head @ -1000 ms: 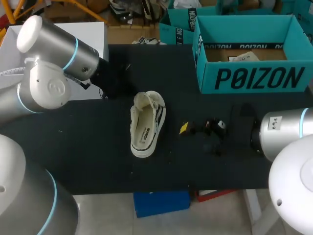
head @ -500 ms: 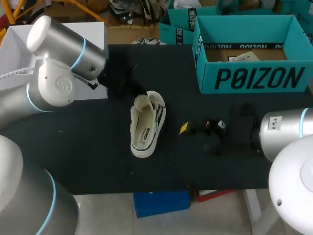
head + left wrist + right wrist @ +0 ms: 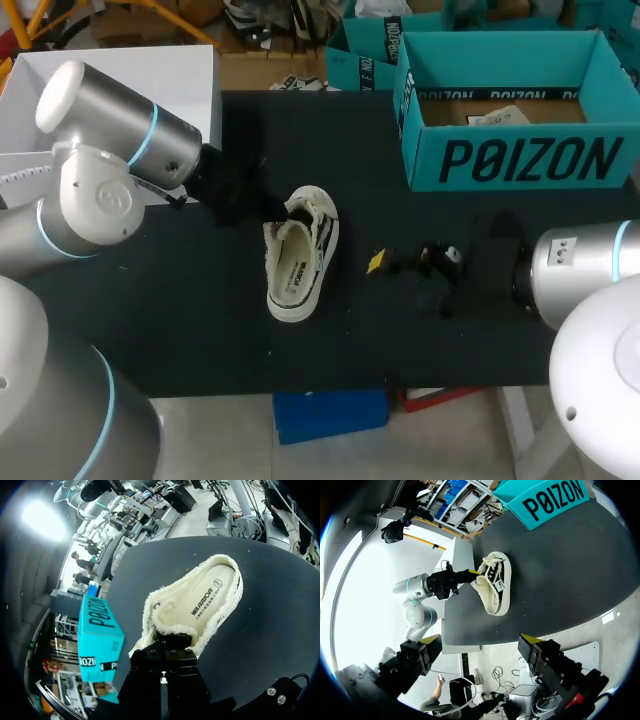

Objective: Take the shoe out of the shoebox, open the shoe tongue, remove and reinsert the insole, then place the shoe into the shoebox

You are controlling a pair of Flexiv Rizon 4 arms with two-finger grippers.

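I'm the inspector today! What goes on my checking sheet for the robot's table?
Surface: dark table.
Job's things: cream shoe lying on the table, outside the box; teal shoebox open, at the back right.
Clutter: nothing seen.
Claws: left claw at the shoe's front end, by the tongue; right claw open and empty, to the shoe's right.
Cables: nothing seen on the table.
Surroundings: boxes behind the table, a blue box on the floor.

Black lettering on shoebox [image 3: 520, 160] (insole [image 3: 297, 272] too)
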